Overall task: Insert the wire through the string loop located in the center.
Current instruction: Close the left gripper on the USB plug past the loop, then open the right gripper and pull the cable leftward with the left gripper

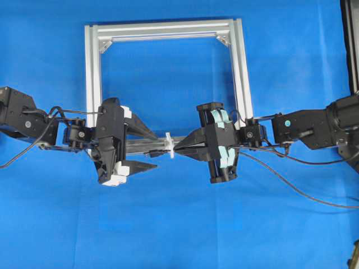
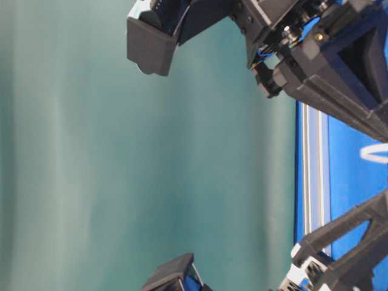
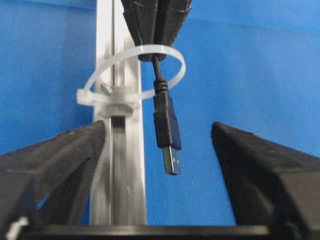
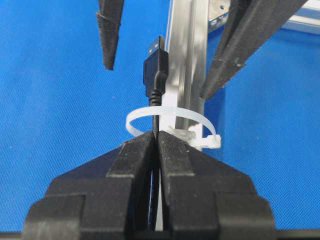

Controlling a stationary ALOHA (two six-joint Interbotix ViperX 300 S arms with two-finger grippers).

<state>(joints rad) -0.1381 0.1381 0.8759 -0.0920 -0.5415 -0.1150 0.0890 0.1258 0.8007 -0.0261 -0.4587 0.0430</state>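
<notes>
Plug (image 3: 167, 135) of the wire (image 4: 156, 107) hangs just past the string loop (image 3: 134, 75), right fingers (image 4: 135, 160) clenched on it, left fingers (image 3: 235, 155) spread either side, ungripped; closing off-centre could knock it back out.

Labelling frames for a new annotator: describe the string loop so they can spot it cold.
Find the silver aluminium frame on the blue cloth; follow its near bar to the middle, between the two hands. The string loop is the thin white ring standing there, with the black wire passing through it, unlike the bulky black fingers beside it.
</notes>
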